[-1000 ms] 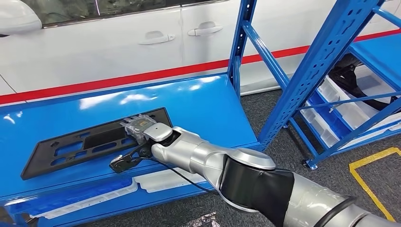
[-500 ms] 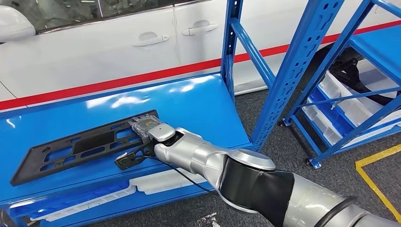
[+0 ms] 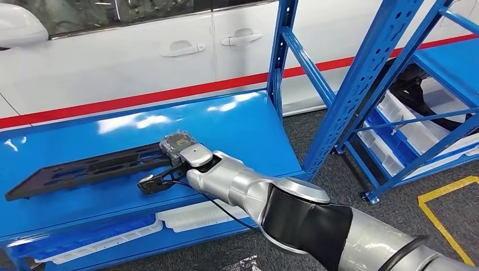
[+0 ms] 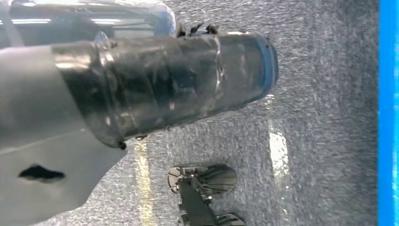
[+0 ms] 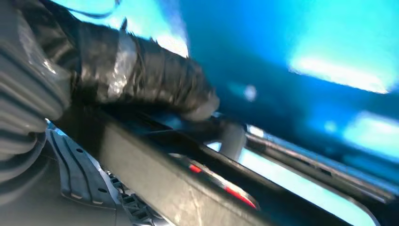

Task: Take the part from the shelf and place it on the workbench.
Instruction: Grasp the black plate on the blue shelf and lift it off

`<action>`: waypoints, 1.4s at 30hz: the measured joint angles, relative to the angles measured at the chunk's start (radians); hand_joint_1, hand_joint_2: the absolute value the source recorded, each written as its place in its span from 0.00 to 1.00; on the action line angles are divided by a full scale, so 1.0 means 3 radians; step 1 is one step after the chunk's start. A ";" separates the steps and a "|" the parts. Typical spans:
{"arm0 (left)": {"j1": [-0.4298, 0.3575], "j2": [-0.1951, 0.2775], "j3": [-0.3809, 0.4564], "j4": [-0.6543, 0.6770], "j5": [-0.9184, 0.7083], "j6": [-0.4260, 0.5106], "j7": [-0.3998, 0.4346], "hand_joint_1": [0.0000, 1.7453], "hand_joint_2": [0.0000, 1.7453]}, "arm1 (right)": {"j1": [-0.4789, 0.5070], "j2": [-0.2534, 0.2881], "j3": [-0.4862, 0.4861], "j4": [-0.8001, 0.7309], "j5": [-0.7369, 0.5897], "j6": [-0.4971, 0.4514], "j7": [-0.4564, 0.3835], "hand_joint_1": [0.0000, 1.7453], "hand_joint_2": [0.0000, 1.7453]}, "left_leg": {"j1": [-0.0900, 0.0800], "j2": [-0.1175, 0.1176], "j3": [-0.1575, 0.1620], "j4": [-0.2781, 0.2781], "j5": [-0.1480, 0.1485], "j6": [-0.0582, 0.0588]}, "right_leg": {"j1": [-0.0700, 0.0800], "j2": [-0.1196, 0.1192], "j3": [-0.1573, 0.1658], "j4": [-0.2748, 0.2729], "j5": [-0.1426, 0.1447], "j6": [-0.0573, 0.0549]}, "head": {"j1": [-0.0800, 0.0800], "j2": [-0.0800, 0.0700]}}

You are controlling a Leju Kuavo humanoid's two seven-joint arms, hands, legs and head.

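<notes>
The part (image 3: 85,168) is a long flat black plastic panel with several cut-outs, on the blue shelf board (image 3: 237,130). It now stands tilted, almost edge-on in the head view. My right hand (image 3: 179,145) grips its right end, with the silver arm reaching in from the lower right. In the right wrist view, dark taped fingers (image 5: 141,80) curl over the panel's black edge (image 5: 155,179) above the glossy blue board. My left hand (image 4: 155,84) hangs over the grey floor, its taped thumb stretched out with nothing in it.
Blue uprights (image 3: 279,51) stand at the shelf's right end, with a white car (image 3: 141,56) close behind. White bins (image 3: 197,214) sit on the level below. A second blue rack with bins (image 3: 406,124) stands at the right. A yellow line (image 3: 446,209) marks the carpet.
The panel has tipped up from lying flat to nearly edge-on, its right end raised in my right hand. The view shifted slightly left and back.
</notes>
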 joint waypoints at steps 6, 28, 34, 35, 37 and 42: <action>0.0009 -0.0003 0.0000 0.0000 0.0076 -0.0115 -0.0061 0.00 1.00 | -0.0006 -0.0005 -0.0009 -0.0003 0.0010 -0.0059 -0.0080 1.00 1.00 | 0.0016 -0.0009 -0.0009 0.0036 -0.0011 -0.0010 | -0.0041 -0.0012 -0.0072 0.0249 -0.0011 0.0042 | 0.0001 0.0000; 0.0029 0.0001 0.0000 0.0000 0.0163 0.0118 0.0036 0.00 1.00 | 0.0057 0.0026 -0.0167 -0.0300 -0.0446 -0.0630 -0.0465 1.00 1.00 | 0.0003 -0.0017 -0.0053 0.0055 -0.0019 -0.0077 | -0.0004 0.0005 0.0132 -0.0300 0.0174 -0.0020 | -0.0001 0.0000; 0.0032 -0.0015 0.0000 0.0000 0.0192 0.0218 0.0116 0.00 1.00 | 0.0088 -0.0020 -0.0490 -0.0904 -0.1447 -0.0855 -0.0640 1.00 1.00 | 0.0012 -0.0016 -0.0048 0.0043 -0.0013 -0.0001 | -0.0017 -0.0010 -0.0318 0.0651 -0.0238 0.0034 | 0.0001 0.0000; 0.0035 -0.0018 0.0000 0.0000 0.0193 0.0225 0.0115 0.00 1.00 | 0.0096 -0.0038 -0.0527 -0.0994 -0.1598 -0.0882 -0.0667 1.00 1.00 | 0.0012 -0.0021 -0.0044 0.0051 -0.0021 -0.0002 | -0.0020 -0.0011 -0.0315 0.0623 -0.0176 0.0033 | 0.0001 0.0000; 0.0038 -0.0025 0.0000 0.0000 0.0195 0.0235 0.0111 0.00 1.00 | 0.0107 -0.0067 -0.0593 -0.1160 -0.1809 -0.0926 -0.0707 1.00 1.00 | 0.0014 -0.0027 -0.0037 0.0075 -0.0045 -0.0017 | -0.0025 -0.0013 -0.0158 0.0238 0.0057 0.0021 | 0.0002 0.0000; 0.0032 -0.0032 0.0000 0.0000 0.0214 0.0232 0.0111 0.00 1.00 | 0.0141 -0.0108 -0.0752 -0.1468 -0.2292 -0.0948 -0.0840 1.00 1.00 | -0.0006 -0.0025 -0.0068 0.0116 -0.0072 -0.0097 | -0.0009 0.0002 0.0046 -0.0236 0.0195 -0.0037 | -0.0004 0.0000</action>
